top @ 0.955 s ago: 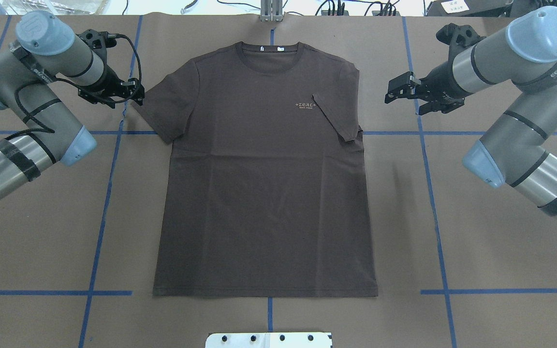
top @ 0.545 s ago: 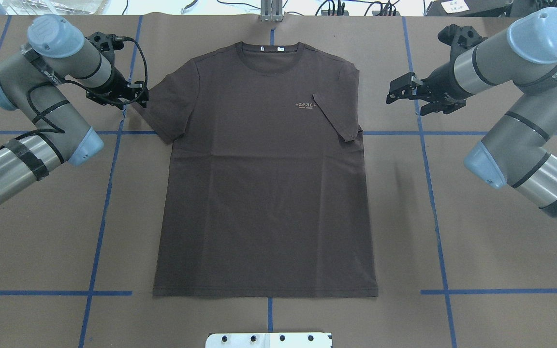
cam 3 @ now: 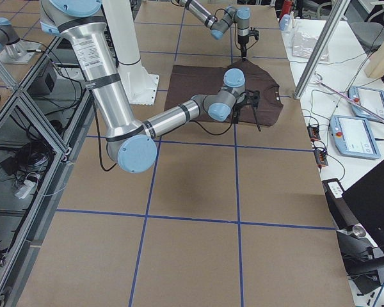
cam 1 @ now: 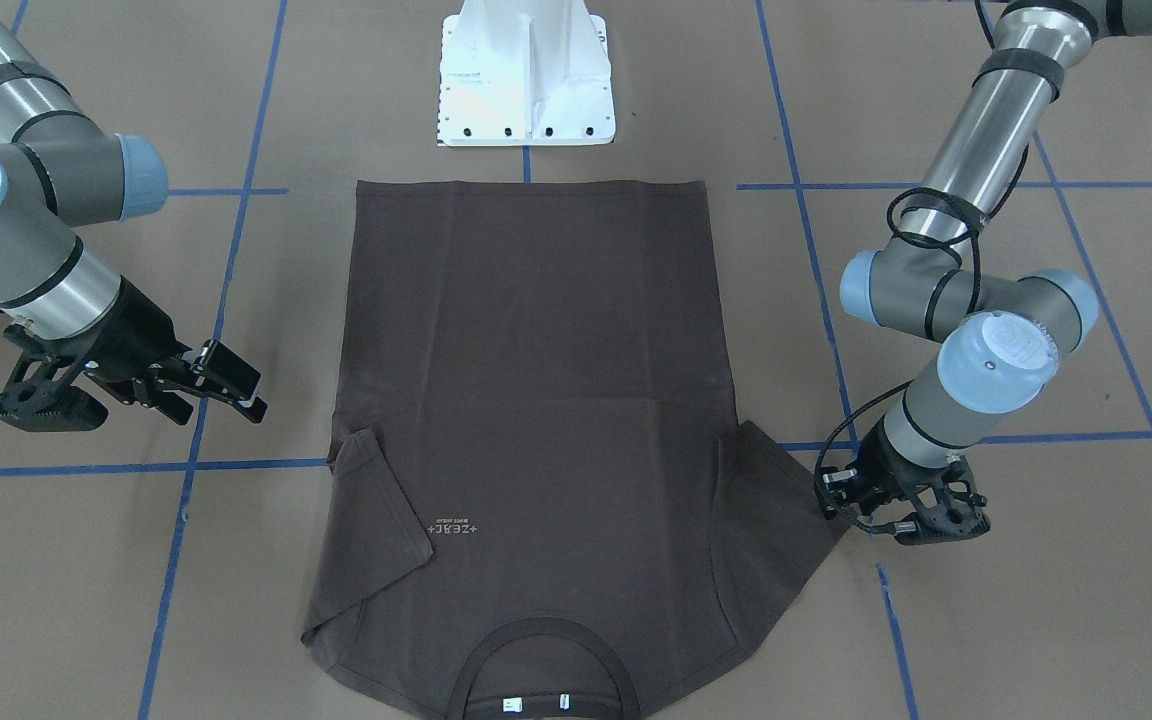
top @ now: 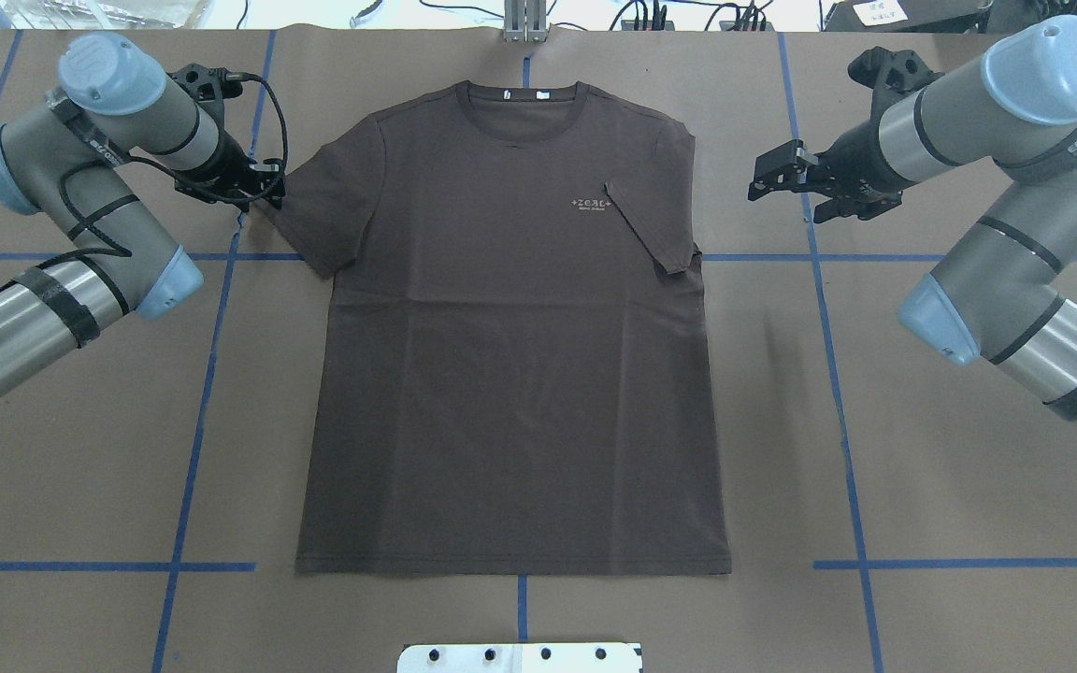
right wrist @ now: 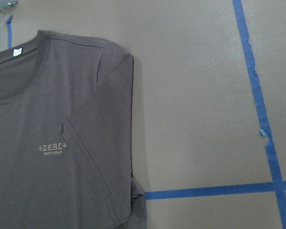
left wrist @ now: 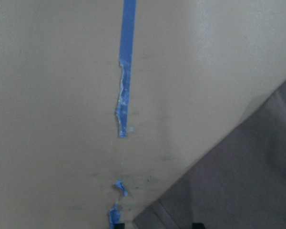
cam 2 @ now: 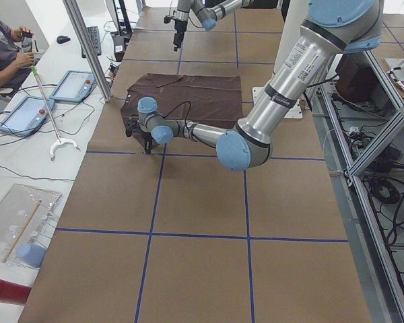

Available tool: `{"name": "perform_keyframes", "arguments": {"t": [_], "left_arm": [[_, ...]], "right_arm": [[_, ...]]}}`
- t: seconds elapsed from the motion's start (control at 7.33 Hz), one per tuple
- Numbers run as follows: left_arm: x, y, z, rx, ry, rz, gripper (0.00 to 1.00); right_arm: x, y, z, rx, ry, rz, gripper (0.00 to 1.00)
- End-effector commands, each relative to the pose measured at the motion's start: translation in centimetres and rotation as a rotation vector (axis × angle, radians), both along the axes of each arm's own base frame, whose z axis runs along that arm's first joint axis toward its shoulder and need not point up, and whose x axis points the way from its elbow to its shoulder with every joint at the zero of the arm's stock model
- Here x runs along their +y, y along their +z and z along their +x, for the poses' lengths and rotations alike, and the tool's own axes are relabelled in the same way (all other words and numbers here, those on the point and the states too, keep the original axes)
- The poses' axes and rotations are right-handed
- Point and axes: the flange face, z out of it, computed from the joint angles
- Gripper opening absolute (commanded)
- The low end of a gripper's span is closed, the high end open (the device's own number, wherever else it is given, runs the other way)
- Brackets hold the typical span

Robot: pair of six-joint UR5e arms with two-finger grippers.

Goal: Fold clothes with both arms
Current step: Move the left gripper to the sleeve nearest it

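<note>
The dark brown-grey T-shirt [top: 510,374] lies flat and face up on the brown table, collar [top: 522,103] at the far edge. Its sleeve on the robot's right is folded in over the chest beside the pale print [top: 593,203]. The other sleeve [top: 314,210] is spread out. My left gripper [top: 269,190] sits low at that sleeve's outer tip, on the right in the front view; it looks open, and the left wrist view shows the sleeve edge [left wrist: 238,181] at its fingers. My right gripper [top: 761,178] hangs open over bare table, apart from the shirt's right shoulder.
The white pedestal plate [top: 520,657] stands at the near edge behind the shirt's hem. Blue tape lines [top: 197,411] grid the table. In the exterior left view a person [cam 2: 3,47] sits at a side bench with tablets [cam 2: 27,111].
The left gripper has come down to the tip of the spread sleeve. The right gripper has hardly moved. The shirt has not moved.
</note>
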Motion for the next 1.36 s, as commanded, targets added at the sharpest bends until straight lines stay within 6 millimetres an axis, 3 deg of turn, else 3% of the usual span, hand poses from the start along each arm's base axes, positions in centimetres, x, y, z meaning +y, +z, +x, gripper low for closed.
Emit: {"name": "perform_keyframes", "arguments": {"t": [0.0,0.27,0.41,0.55,0.68,0.95,1.23], "left_arm": [[-0.2,-0.4,0.1,0.006,-0.008,-0.004,0.00],[-0.6,-1.8,0.5,0.020,-0.014,0.001,0.00],[-0.8,-3.5,0.5,0.038,-0.011,0.014,0.00],[-0.7,-6.4,0.7,0.071,-0.026,0.020,0.00],[-1.7,-11.0,1.5,0.118,-0.098,-0.045,0.00],[0.9,-16.3,8.4,0.147,-0.081,-0.110,0.00],[0.7,-16.9,9.6,0.142,-0.099,-0.123,0.00]], "right_arm": [[0.0,0.1,0.0,0.001,0.001,-0.002,1.00],[0.1,0.5,0.1,0.006,0.002,-0.006,1.00],[0.1,0.5,0.1,0.006,0.002,-0.006,1.00],[0.1,0.5,0.1,0.006,0.002,-0.006,1.00],[0.1,0.4,0.1,0.005,0.003,-0.004,1.00],[0.1,0.5,0.1,0.006,0.002,-0.006,1.00],[0.3,1.1,0.2,0.011,0.000,-0.013,1.00]]}}
